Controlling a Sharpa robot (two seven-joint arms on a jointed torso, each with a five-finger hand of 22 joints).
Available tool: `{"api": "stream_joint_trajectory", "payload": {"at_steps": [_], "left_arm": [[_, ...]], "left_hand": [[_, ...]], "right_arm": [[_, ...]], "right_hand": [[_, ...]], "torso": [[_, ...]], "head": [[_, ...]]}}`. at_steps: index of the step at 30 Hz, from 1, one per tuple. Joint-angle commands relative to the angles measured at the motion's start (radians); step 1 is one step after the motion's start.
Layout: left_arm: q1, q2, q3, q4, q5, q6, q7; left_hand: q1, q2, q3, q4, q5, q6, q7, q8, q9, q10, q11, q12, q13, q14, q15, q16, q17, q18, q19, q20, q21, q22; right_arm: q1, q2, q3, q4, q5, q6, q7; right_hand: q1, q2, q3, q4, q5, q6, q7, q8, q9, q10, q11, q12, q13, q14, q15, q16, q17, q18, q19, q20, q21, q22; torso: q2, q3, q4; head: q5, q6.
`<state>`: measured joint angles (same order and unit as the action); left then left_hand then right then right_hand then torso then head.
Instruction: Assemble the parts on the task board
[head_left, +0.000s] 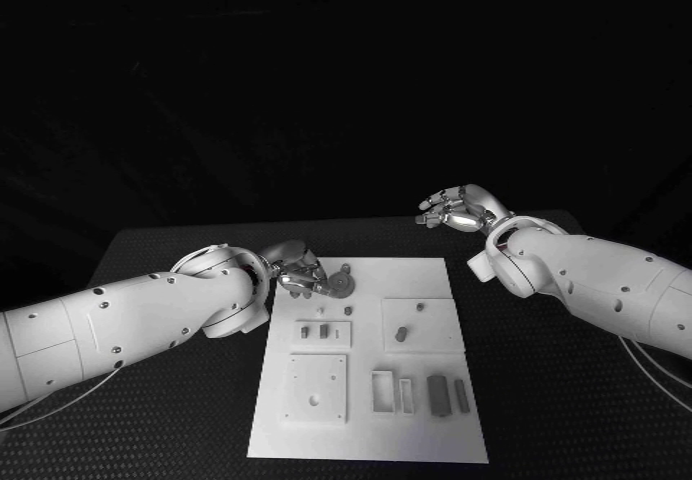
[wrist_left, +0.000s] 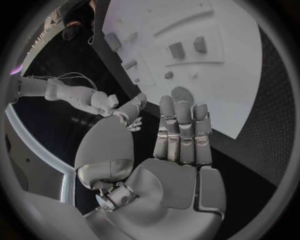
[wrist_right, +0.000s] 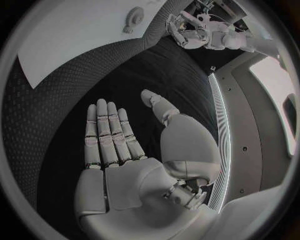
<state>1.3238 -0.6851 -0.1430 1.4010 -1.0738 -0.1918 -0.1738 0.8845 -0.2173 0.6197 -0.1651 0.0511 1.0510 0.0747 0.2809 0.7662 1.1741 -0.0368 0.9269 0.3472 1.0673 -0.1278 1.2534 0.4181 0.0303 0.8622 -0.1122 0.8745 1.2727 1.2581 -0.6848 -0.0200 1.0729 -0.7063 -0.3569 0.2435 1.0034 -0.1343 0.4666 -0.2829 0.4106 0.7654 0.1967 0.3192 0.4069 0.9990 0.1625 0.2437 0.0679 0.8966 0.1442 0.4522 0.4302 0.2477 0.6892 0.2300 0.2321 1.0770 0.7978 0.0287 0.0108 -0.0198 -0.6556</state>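
Note:
The white task board (head_left: 433, 440) lies in the middle of the black table. A round grey gear-like part (head_left: 340, 283) sits at its far left corner, also seen as a disc (wrist_left: 182, 94) and a gear (wrist_right: 132, 17). My left hand (head_left: 296, 272) hovers right beside it, fingers straight and together, palm bare (wrist_left: 178, 150), holding nothing. My right hand (head_left: 459, 210) is raised beyond the board's far right corner, over bare table. Its fingers are stretched flat (wrist_right: 112, 145) and nothing is in it. Small grey parts (head_left: 401, 333) stand in the board's middle blocks.
A raised square plate (head_left: 317, 388) sits on the board's near left. Several upright rectangular pieces (head_left: 436, 395) stand in a row at its near right. Black textured table (head_left: 577, 400) flanks the board on both sides.

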Motion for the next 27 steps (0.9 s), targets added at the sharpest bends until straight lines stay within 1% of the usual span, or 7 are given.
{"api": "stream_joint_trajectory", "payload": {"at_steps": [1,2,3,4,9,14,27], "left_arm": [[-0.001,0.020,-0.008,-0.029,-0.011,-0.108,0.263],[-0.002,0.027,-0.016,-0.037,-0.037,-0.123,0.289],[-0.003,0.035,-0.020,-0.046,-0.059,-0.124,0.314],[-0.005,0.043,-0.023,-0.053,-0.075,-0.129,0.325],[-0.029,0.087,-0.032,-0.103,-0.158,-0.106,0.379],[-0.045,0.127,-0.031,-0.157,-0.211,-0.084,0.400],[-0.073,0.171,-0.035,-0.215,-0.361,-0.054,0.354]], "left_hand": [[0.219,-0.005,0.088,-0.119,0.073,-0.103,0.015,-0.057,-0.022,-0.214,0.037,-0.152,-0.066,-0.038,0.016,-0.038,-0.017,0.011,-0.030,-0.106,-0.022,-0.005],[0.227,0.021,0.062,-0.126,0.079,-0.113,0.053,-0.063,-0.029,-0.203,0.086,-0.222,-0.104,-0.039,0.072,-0.057,-0.026,-0.006,-0.037,-0.050,-0.025,-0.004],[0.286,0.050,-0.025,-0.104,0.086,-0.107,0.076,-0.068,-0.052,-0.085,0.117,-0.399,-0.197,-0.011,0.104,-0.091,-0.043,0.032,-0.031,0.002,-0.031,-0.002],[0.299,0.047,-0.037,-0.119,0.087,-0.108,0.055,-0.071,-0.061,-0.079,0.109,-0.450,-0.219,-0.005,0.093,-0.094,-0.043,0.040,-0.030,0.004,-0.037,-0.005],[0.297,0.045,-0.042,-0.123,0.085,-0.116,0.056,-0.086,-0.092,-0.075,0.123,-0.547,-0.244,0.008,0.102,-0.085,-0.032,0.036,-0.013,-0.008,-0.043,-0.007],[0.299,0.044,-0.049,-0.124,0.084,-0.108,0.057,-0.087,-0.107,-0.051,0.120,-0.589,-0.249,0.022,0.100,-0.063,-0.018,0.038,0.005,-0.013,-0.034,0.002],[0.280,0.040,-0.070,-0.120,0.073,-0.096,0.063,-0.086,-0.133,-0.008,0.113,-0.652,-0.244,0.039,0.091,0.006,0.019,0.046,0.036,-0.024,-0.005,0.029]], "right_arm": [[0.000,0.001,0.001,0.001,-0.004,0.002,0.007],[0.000,0.001,0.001,0.001,-0.004,0.002,0.007],[0.000,0.002,0.001,0.000,-0.004,0.003,0.007],[0.000,0.002,0.001,0.000,-0.004,0.002,0.007],[0.000,0.005,0.001,0.001,-0.004,0.002,0.007],[0.000,0.007,0.001,0.001,-0.004,0.002,0.007],[0.000,0.008,0.001,0.005,-0.005,0.004,0.006]], "right_hand": [[0.006,-0.002,0.004,0.005,0.004,-0.008,0.016,-0.004,-0.001,0.003,0.007,-0.007,0.000,-0.006,-0.003,-0.004,0.002,-0.011,-0.007,0.000,-0.005,0.002],[0.006,-0.002,0.004,0.005,0.004,-0.008,0.016,-0.004,-0.001,0.003,0.007,-0.007,0.000,-0.006,-0.003,-0.004,0.002,-0.011,-0.006,0.000,-0.005,0.002],[0.006,-0.002,0.004,0.005,0.004,-0.008,0.016,-0.004,-0.001,0.003,0.007,-0.007,0.000,-0.006,-0.003,-0.004,0.002,-0.011,-0.006,0.000,-0.005,0.002],[0.006,-0.002,0.004,0.005,0.004,-0.008,0.016,-0.004,-0.001,0.003,0.007,-0.007,0.000,-0.006,-0.003,-0.004,0.002,-0.011,-0.006,0.000,-0.005,0.002],[0.006,-0.002,0.004,0.006,0.004,-0.008,0.017,-0.004,-0.002,0.003,0.007,-0.007,0.000,-0.006,-0.003,-0.004,0.002,-0.011,-0.006,0.000,-0.006,0.002],[0.006,-0.002,0.004,0.006,0.004,-0.009,0.017,-0.004,-0.002,0.003,0.007,-0.008,0.000,-0.006,-0.003,-0.004,0.002,-0.011,-0.006,0.000,-0.006,0.002],[0.006,-0.001,0.004,0.006,0.004,-0.009,0.017,-0.004,-0.002,0.003,0.007,-0.009,0.000,-0.007,-0.003,-0.005,0.003,-0.011,-0.006,0.000,-0.007,0.003]], "torso": [[0.000,0.0005,-0.0001],[0.000,0.0009,0.0000],[0.000,0.0007,-0.0002],[0.001,0.0007,-0.0006],[0.001,-0.0002,-0.0013],[0.003,-0.0009,-0.0027],[0.005,-0.0002,-0.0051]], "head": [[-0.002,0.003],[-0.001,0.001],[-0.001,0.003],[-0.002,0.003],[-0.004,0.004],[-0.006,0.006],[-0.011,0.003]]}}
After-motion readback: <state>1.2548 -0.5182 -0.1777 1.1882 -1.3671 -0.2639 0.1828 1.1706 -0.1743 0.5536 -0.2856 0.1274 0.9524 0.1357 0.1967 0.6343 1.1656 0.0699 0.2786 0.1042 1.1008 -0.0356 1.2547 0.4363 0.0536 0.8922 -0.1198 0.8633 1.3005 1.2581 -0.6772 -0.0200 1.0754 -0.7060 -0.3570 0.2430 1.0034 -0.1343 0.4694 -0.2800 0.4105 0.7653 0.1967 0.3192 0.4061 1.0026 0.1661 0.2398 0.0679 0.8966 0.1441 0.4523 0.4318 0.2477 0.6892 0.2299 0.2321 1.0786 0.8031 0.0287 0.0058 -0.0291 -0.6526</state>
